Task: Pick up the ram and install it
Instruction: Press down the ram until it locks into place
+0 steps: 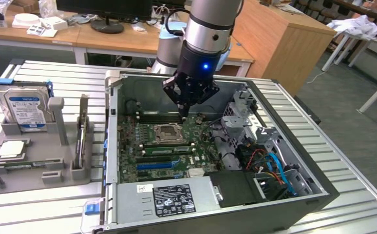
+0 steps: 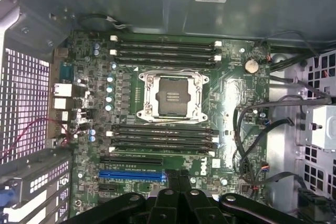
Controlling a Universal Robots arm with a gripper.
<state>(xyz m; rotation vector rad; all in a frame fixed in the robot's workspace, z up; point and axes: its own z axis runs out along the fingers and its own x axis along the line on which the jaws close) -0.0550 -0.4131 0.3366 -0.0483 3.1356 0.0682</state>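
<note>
Oddly, the claw (image 1: 184, 113) hangs pinched together and empty inside the open case (image 1: 318, 187), tips well above the board near the socket (image 2: 171, 95). A green stick (image 1: 167, 150), seemingly the ram, sits in the near slots. Risk: closed tips drifting lower could scrape the board or strike the socket latch, since nothing cushions them

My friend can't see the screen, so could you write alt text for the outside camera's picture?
A robot arm's shut gripper reaches down into an open computer case, its tip well above the motherboard near the processor socket. On the exterior view's left, a grey holder carries a hard drive and a thin upright stick that may be the ram.
</note>
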